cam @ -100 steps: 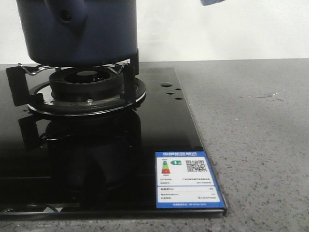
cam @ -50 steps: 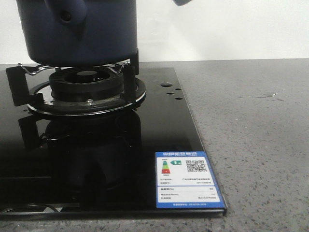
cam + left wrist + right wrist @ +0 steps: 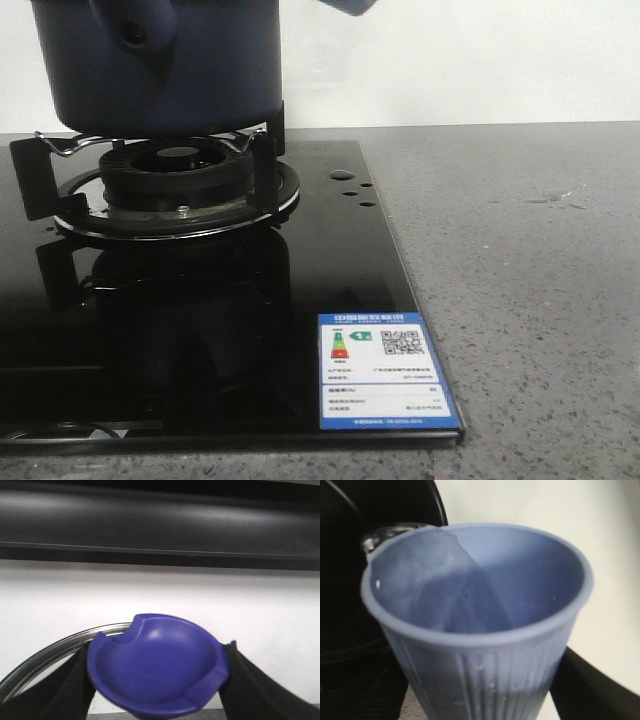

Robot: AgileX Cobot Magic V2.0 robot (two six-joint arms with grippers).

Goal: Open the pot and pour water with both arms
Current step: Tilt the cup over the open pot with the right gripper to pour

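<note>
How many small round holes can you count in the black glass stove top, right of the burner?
4 holes, clustered near the stove top's far right edge, just right of the burner. The pot may hide others.

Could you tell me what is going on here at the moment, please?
The pot sits on the gas burner of the black stove. The left gripper holds the pot's blue lid knob, with the lid's metal rim beside it. The right gripper holds a tilted light-blue ribbed cup with water running toward its rim, beside the pot.
</note>
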